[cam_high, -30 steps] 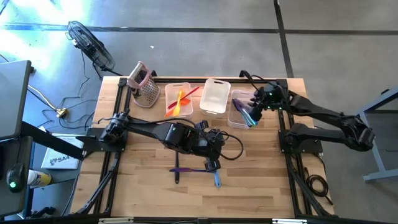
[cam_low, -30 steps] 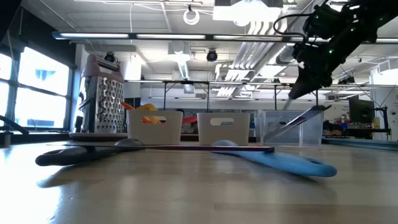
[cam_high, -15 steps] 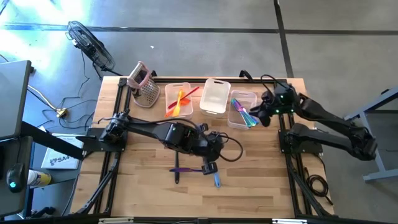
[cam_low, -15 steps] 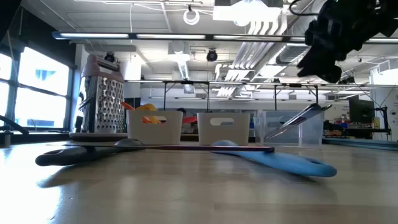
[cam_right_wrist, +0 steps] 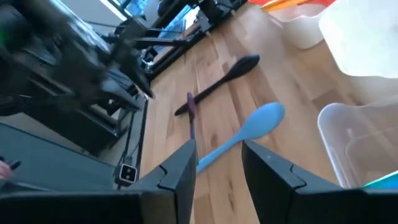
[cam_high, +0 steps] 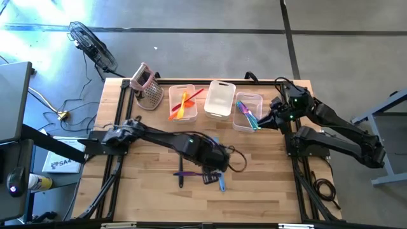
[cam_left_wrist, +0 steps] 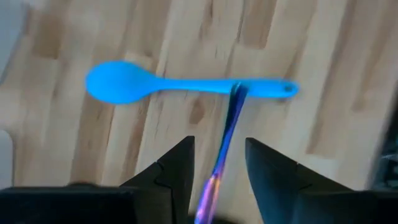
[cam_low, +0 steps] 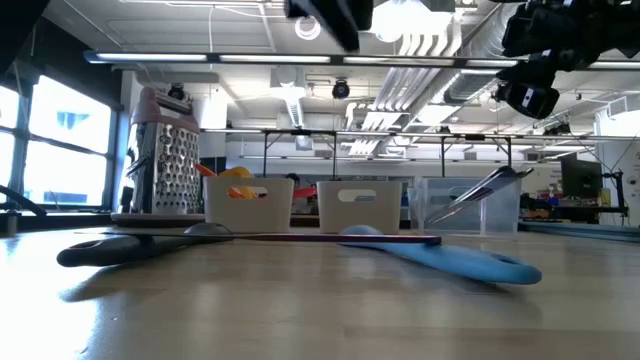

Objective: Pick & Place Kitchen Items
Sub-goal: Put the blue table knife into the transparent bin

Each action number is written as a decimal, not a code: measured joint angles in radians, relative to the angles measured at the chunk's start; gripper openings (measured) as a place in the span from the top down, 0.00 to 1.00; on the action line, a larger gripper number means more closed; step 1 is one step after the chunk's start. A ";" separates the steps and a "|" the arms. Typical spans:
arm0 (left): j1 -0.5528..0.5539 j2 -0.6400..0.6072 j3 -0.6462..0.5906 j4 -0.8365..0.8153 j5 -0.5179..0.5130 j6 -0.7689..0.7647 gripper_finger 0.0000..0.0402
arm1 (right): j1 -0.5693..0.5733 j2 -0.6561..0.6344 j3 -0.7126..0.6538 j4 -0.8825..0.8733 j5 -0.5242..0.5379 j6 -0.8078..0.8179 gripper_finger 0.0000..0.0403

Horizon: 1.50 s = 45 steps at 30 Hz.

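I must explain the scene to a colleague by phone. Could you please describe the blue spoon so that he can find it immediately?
Start at the wooden table and look at its open front part, below the row of three clear bins. Three utensils lie there under the left gripper. The blue spoon is the only light blue one; the purple utensil crosses its handle and the black spoon's.

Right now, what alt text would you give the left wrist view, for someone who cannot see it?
A bright blue plastic spoon lies flat on the pale wooden tabletop, with a slim purple utensil handle crossing its stem. The left pincer hovers above, its two dark fingers apart and empty.
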 joint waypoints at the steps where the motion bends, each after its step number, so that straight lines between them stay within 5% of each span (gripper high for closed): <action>1: -0.001 0.017 -0.001 -0.006 0.004 0.028 0.66 | 0.005 0.000 0.000 -0.006 0.000 0.000 0.70; 11: -0.005 0.140 -0.003 -0.009 0.161 0.155 0.66 | 0.090 0.000 -0.020 -0.047 0.036 -0.011 0.70; 19: -0.006 0.147 -0.001 0.005 0.179 0.197 0.66 | 0.177 0.000 -0.053 -0.065 0.083 -0.009 0.70; 25: -0.041 0.151 -0.015 -0.062 0.044 0.284 0.66 | 0.245 0.000 -0.053 -0.068 0.082 -0.001 0.70; 35: -0.064 0.165 -0.104 0.113 0.116 0.251 0.66 | 0.378 -0.026 -0.053 -0.079 0.090 0.046 0.70; 45: -0.063 0.166 -0.237 0.119 0.149 0.180 0.66 | 0.546 -0.096 -0.053 -0.070 0.192 0.110 0.70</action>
